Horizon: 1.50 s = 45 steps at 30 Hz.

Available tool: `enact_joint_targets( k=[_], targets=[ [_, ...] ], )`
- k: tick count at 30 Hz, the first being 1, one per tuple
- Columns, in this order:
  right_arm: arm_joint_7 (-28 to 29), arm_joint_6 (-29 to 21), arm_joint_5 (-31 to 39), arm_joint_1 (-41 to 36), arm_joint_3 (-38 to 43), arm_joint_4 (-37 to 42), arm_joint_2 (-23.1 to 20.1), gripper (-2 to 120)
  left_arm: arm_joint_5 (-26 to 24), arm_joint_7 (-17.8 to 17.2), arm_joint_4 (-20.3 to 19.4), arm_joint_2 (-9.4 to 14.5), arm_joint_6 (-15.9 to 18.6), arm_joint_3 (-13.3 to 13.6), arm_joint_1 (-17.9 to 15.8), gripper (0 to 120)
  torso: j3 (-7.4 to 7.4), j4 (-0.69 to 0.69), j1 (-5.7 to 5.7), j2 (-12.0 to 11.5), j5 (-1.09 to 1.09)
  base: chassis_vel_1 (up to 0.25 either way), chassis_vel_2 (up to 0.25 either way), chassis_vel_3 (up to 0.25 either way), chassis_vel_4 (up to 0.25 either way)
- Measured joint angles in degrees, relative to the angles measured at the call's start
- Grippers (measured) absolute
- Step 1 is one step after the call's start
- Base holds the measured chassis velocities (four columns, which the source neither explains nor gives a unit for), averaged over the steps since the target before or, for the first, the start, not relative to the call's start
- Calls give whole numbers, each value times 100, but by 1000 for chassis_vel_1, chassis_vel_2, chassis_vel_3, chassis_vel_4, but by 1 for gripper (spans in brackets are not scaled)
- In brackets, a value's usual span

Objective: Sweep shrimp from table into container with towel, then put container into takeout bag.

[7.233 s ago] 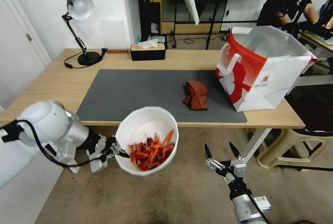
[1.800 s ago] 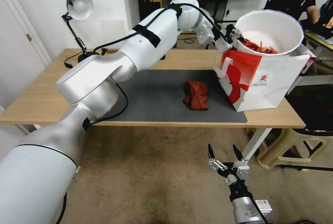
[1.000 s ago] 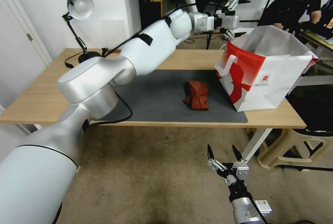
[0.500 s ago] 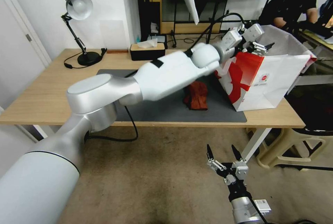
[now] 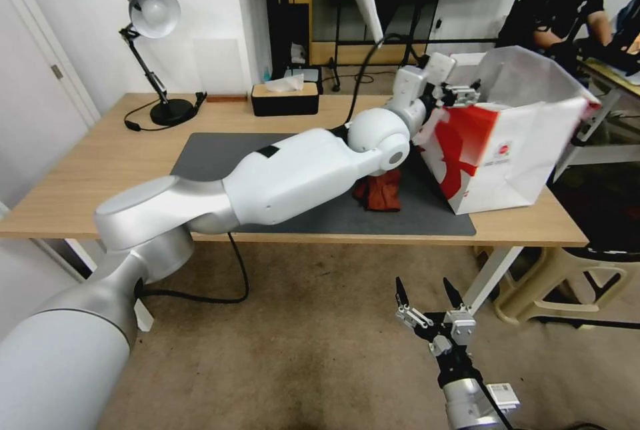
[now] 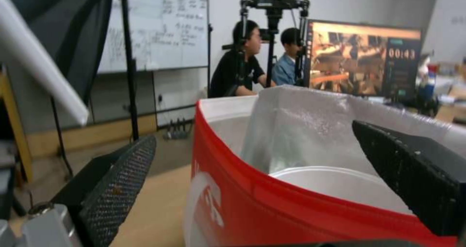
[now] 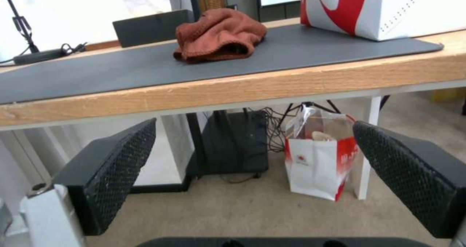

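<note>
The container [image 6: 340,183] sits inside the takeout bag [image 5: 513,150] at the table's [image 5: 100,170] right end, so the job looks done. The left gripper [image 5: 460,92] hangs wide open and empty at the bag's rim; the right gripper [image 5: 427,297] gapes below the table edge.

Left pincer [image 5: 465,92] raised, fingers spread, right pincer [image 5: 425,297] low, open.

Monitor [image 6: 364,59] timer reads 00:43.
</note>
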Motion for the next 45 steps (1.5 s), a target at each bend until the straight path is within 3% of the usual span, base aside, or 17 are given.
enact_joint_targets(
  k=[4, 7, 8, 16, 23, 24, 27, 28, 31, 33, 35, 36, 39, 40, 42, 43, 45],
  targets=[
    [5, -19, -8, 19, -25, 0, -1, 100, -16, -277, -458, 191, -44, -198, 262, 100, 0, 0, 0, 0, 0, 0, 0, 0, 0],
    [7, -24, -11, 21, -33, 4, 3, 100, 273, -424, -981, 513, -170, -340, 591, 100, 0, 0, -1, 0, 0, 0, 0, 0, 0],
    [7, -24, -11, 21, -33, 4, 3, 100, 273, -424, -981, 513, -170, -340, 591, 100, 0, 0, -1, 0, 0, 0, 0, 0, 0],
    [0, -20, -14, 4, 7, 28, 15, 100, 1013, -392, -1787, 1209, -390, -597, 1435, 100, 0, 0, 0, 0, 0, 0, 0, 0, 0],
    [-2, -7, -21, 2, 53, 58, 17, 100, 1768, -158, -2456, 1950, -335, -1140, 2704, 100, 0, 0, 0, 0, -1, 0, 0, 0, 0],
    [-2, -7, -21, 2, 53, 58, 17, 100, 1768, -158, -2456, 1950, -335, -1140, 2704, 100, 0, 0, 0, 0, -1, 0, 0, 0, 0],
    [-4, 16, -42, -10, 65, 91, 27, 100, 2154, 40, -2784, 2369, -374, -1499, 3437, 100, 0, 2, 0, 0, -1, 0, 0, 0, 0],
    [-4, 16, -42, -10, 65, 91, 27, 100, 2154, 40, -2784, 2369, -374, -1499, 3437, 100, 0, 2, 0, 0, -1, 0, 0, 0, 0],
    [-16, 56, -71, -23, 108, 129, 38, 100, 2626, 200, -3002, 2672, -491, -2029, 4133, 100, 0, -1, 0, 0, -1, 0, 0, 0, 0],
    [-22, 64, -74, -25, 122, 141, 38, 100, 2707, 243, -3050, 2721, -509, -2190, 4305, 100, 0, 0, 0, 0, -1, 0, 0, 0, 0],
    [-45, 78, -80, -40, 151, 169, 35, 100, 2943, 398, -3215, 2854, -574, -2737, 4945, 100, 0, -1, 0, 0, 0, 0, 0, 0, 0],
    [-45, 78, -80, -40, 151, 169, 35, 100, 2943, 398, -3215, 2854, -574, -2737, 4945, 100, 0, -1, 0, 0, 0, 0, 0, 0, 0],
    [-90, 98, -92, -49, 201, 207, 27, 100, 3398, 647, -3395, 3014, -852, -3434, 6032, 100, 0, 1, 0, 1, 1, 0, 0, 0, 0],
    [-90, 98, -92, -49, 201, 207, 27, 100, 3398, 647, -3395, 3014, -852, -3434, 6032, 100, 0, 1, 0, 1, 1, 0, 0, 0, 0],
    [-92, 99, -95, -48, 223, 231, 14, 100, 3602, 778, -3500, 3076, -1074, -3863, 6748, 100, 0, 1, 0, 0, 0, 0, 0, 0, 0],
    [-92, 99, -95, -48, 223, 231, 14, 100, 3602, 778, -3500, 3076, -1074, -3863, 6748, 100, 0, 1, 0, 0, 0, 0, 0, 0, 0],
    [-90, 99, -104, -40, 232, 242, 13, 100, 3892, 818, -3522, 3056, -1297, -4166, 7303, 100, 0, 1, 0, 0, 0, 0, 0, 0, 0]
  ],
)
